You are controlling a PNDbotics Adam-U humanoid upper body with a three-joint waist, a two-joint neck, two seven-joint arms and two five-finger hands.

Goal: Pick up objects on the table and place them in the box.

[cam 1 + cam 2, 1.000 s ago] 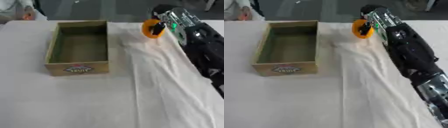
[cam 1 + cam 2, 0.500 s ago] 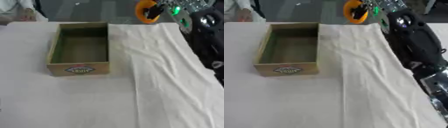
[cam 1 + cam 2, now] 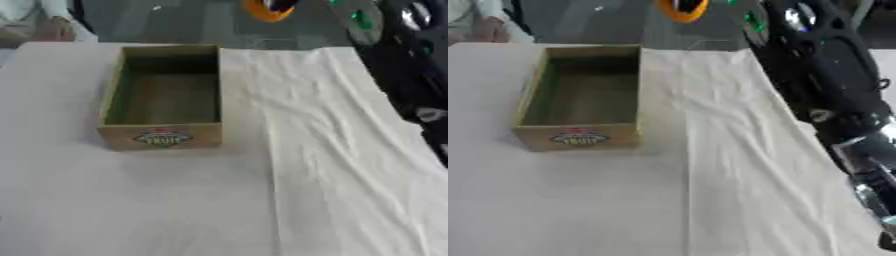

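An open fruit box (image 3: 161, 136) of brown card with a green inside stands left of the table's middle, and nothing shows in it. A round orange object (image 3: 266, 10) hangs in the air at the top edge of the picture, beyond the box's far right corner. Dark fingers of my right hand (image 3: 280, 4) are curled round it, though most of the hand is cut off by the top edge. The black right arm (image 3: 820, 60) runs down the right side. My left hand shows in no view.
A creased white cloth (image 3: 350, 150) covers the right half of the table (image 3: 131, 200). The far table edge runs just behind the box.
My right hand has lifted the orange object off the cloth and carried it up and to the left, toward the top edge of the picture. The box has stayed where it was.
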